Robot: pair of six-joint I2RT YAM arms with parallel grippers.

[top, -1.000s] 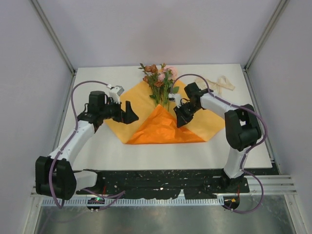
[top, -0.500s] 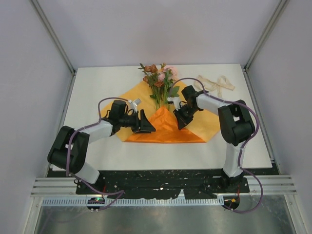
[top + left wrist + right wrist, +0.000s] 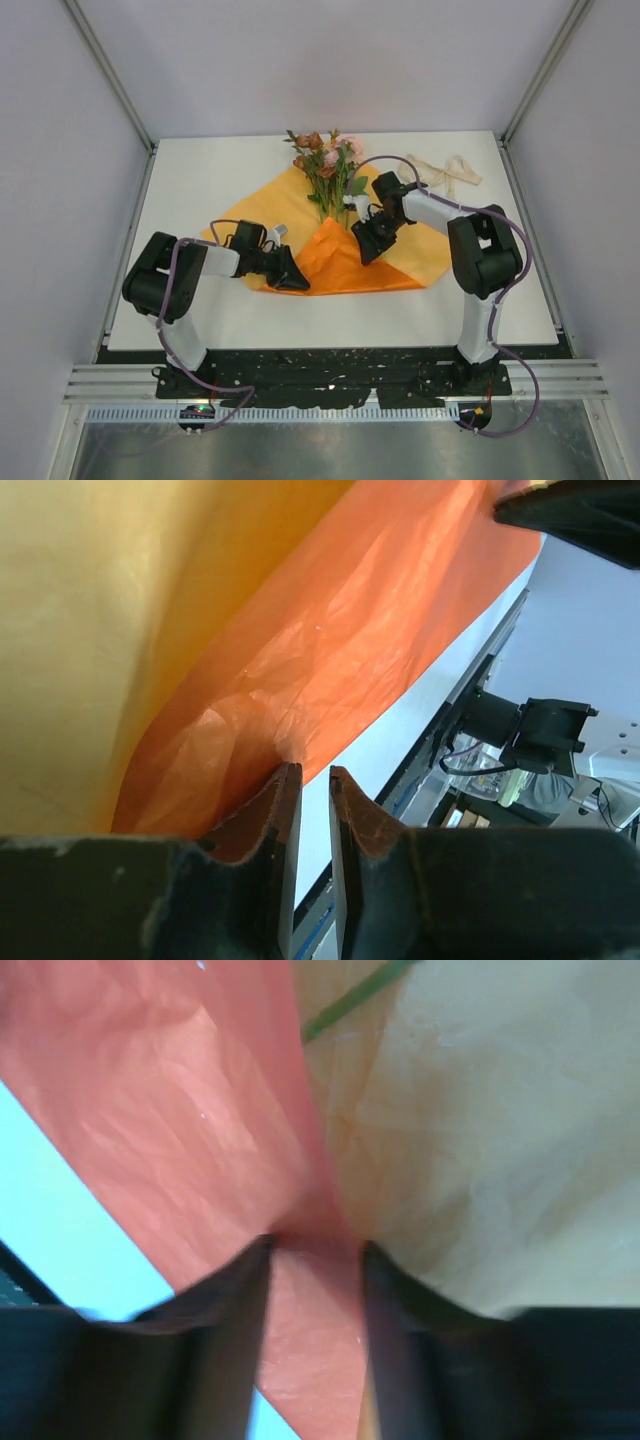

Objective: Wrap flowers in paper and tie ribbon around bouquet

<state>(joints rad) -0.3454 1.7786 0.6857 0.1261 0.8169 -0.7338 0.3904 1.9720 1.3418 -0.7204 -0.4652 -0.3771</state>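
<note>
Paper (image 3: 335, 268), bright orange, lies spread across the middle of the white table (image 3: 200, 175) in the top view. Its near corner is folded up into a vivid triangle over the paler reverse side. The flowers (image 3: 325, 165) lie on the sheet's far part, stems pointing toward the fold and blooms reaching past the far edge. The ribbon (image 3: 445, 172) sits loosely heaped on the table near the far right corner, apart from the paper. The left pincer (image 3: 292, 275) is low at the near left edge of the folded flap. The right pincer (image 3: 366, 248) is at the flap's right slope, just beside the stems.

From the left wrist, the left pincer (image 3: 308, 770) points at a puckered spot on the flap's edge. Its fingers (image 3: 272, 825) stand almost together, with a slim gap showing the table through it. Whether the tips nip the paper I cannot tell.

From the right wrist, the right pincer (image 3: 315, 1250) is spread. Its fingers (image 3: 235, 1305) stand apart on either side of the flap's narrowing edge and do not press it. The bright side lies to the left, the pale side to the right, and one green stem (image 3: 355, 995) crosses the top.
</note>
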